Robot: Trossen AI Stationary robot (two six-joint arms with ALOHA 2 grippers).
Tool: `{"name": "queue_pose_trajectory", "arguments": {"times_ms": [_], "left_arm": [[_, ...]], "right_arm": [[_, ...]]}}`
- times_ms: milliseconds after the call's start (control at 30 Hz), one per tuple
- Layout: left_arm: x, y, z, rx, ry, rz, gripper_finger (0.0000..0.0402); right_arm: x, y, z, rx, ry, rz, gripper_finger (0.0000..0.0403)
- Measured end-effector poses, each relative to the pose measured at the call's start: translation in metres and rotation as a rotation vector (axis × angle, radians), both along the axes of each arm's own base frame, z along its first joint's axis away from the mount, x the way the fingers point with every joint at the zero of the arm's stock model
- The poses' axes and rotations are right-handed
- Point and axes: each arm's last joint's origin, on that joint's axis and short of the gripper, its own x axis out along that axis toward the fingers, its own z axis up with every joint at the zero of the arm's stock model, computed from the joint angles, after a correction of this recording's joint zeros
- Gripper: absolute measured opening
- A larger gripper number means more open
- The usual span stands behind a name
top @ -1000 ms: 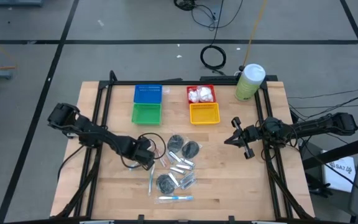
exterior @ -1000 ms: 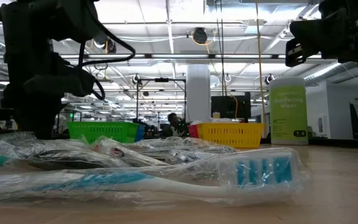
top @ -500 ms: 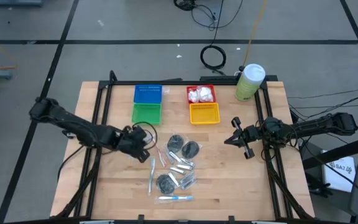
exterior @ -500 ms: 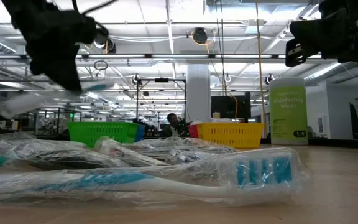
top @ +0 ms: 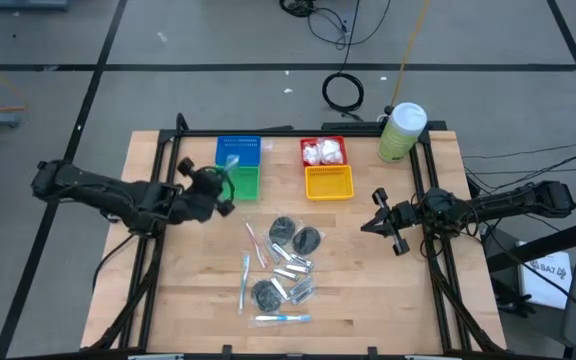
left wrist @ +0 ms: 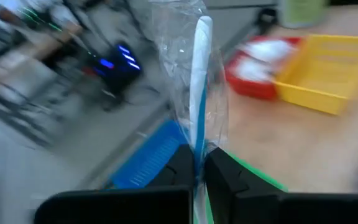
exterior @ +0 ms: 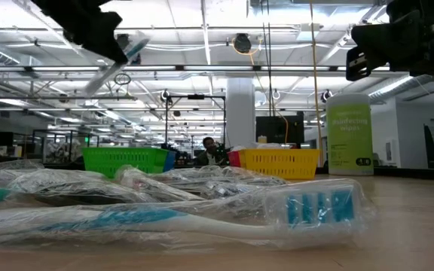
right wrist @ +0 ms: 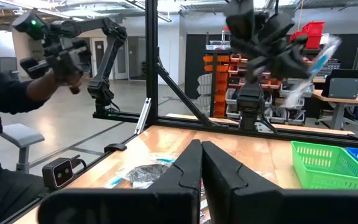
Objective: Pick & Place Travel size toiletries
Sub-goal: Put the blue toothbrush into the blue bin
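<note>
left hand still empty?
No: the left hand is shut on a wrapped blue toothbrush, held up over the green basket and blue basket.

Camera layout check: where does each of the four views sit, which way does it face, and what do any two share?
High: overhead, straight down; both arms, left gripper shut on a wrapped toothbrush near the green basket, right gripper shut, idle.
Low: table height, level across the table; toothbrush held aloft, arms enter from above.
Left wrist: past its own fingers along the toothbrush.
Right wrist: past its shut fingers toward the left arm.
Shared: the held toothbrush shows in all four.
</note>
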Motion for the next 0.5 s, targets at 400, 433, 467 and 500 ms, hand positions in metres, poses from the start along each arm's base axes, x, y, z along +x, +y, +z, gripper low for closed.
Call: {"name": "queue_pose_trajectory", "arguments": {"times_ms": [400, 433, 467, 500], "left_arm": [[0.018, 0.086, 0.008, 0.159, 0.166, 0.113, 0.0008], [0.018, 0.096, 0.006, 0.135, 0.166, 0.113, 0.0006], [0.019, 0.105, 0.002, 0.107, 0.162, 0.100, 0.0007], [0.020, 0.114, 0.000, 0.083, 0.153, 0.083, 0.0010]], "right_arm": [[0.000, 0.000, 0.000, 0.000, 0.000, 0.000, 0.0000], [0.000, 0.000, 0.000, 0.000, 0.000, 0.000, 0.0000], [0.000, 0.000, 0.000, 0.000, 0.000, 0.000, 0.0000], [0.000, 0.000, 0.000, 0.000, 0.001, 0.000, 0.0000]]}}
